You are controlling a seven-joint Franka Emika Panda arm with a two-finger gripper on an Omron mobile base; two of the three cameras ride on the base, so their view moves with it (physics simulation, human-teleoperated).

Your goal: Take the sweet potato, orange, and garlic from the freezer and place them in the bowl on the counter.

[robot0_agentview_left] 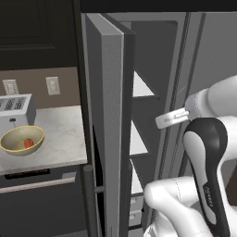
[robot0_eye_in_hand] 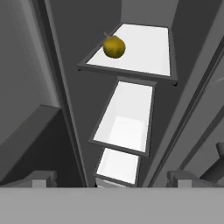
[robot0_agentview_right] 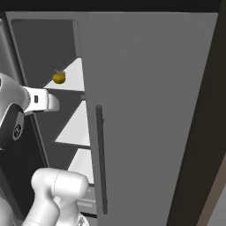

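Note:
The freezer (robot0_agentview_left: pixel 141 88) stands open, its white shelves (robot0_eye_in_hand: pixel 131 48) stacked one below another. The orange (robot0_eye_in_hand: pixel 114 47), yellow-olive with a dark tip, lies on the upper shelf near its front left corner; it is also the orange (robot0_agentview_right: pixel 59 77) seen from the right. My gripper (robot0_eye_in_hand: pixel 113 179) is open and empty, in front of the compartment, well short of and below the orange. The pale yellow bowl (robot0_agentview_left: pixel 9 139) sits on the marbled counter (robot0_agentview_left: pixel 60 134) with the reddish sweet potato (robot0_agentview_left: pixel 28 143) inside it. The garlic is out of view.
The open freezer door (robot0_agentview_left: pixel 109 129) stands edge-on between the counter and the compartment, its handle (robot0_agentview_left: pixel 88 199) low down. A silver toaster (robot0_agentview_left: pixel 16 111) stands behind the bowl. The fridge's closed right door (robot0_agentview_right: pixel 150 110) with a long handle (robot0_agentview_right: pixel 100 159) flanks the freezer.

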